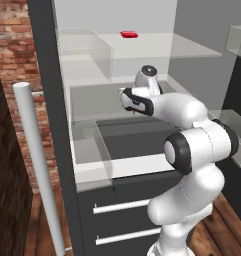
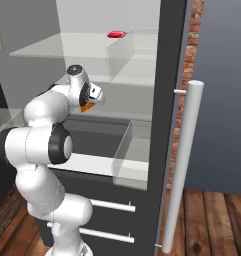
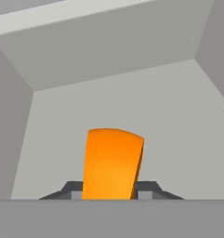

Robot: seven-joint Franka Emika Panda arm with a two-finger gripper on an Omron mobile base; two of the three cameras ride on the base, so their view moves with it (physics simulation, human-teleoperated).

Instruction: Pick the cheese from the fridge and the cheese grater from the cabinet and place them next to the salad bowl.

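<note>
1. While you watch the hand view, note the gripper (image 3: pixel 111 194) has its two fingers (image 3: pixel 148 188) pressed against either side of the cheese (image 3: pixel 112 162), an orange wedge standing between them.
2. You can see an orange tip (image 2: pixel 85 107) under the hand inside the fridge (image 2: pixel 169 75), above a middle shelf.
3. A red item (image 1: pixel 128 34) lies on the upper shelf (image 1: pixel 192 47), well apart from the hand.

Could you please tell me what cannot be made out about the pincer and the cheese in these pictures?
- Left base view: the pincer is hidden behind the arm's wrist.
- Hand view: the cheese's lower end is cut off by the bottom edge; the fingertips barely show beside it.
- Right base view: the cheese is a sliver under the hand; its contact with the shelf is hidden.
</note>
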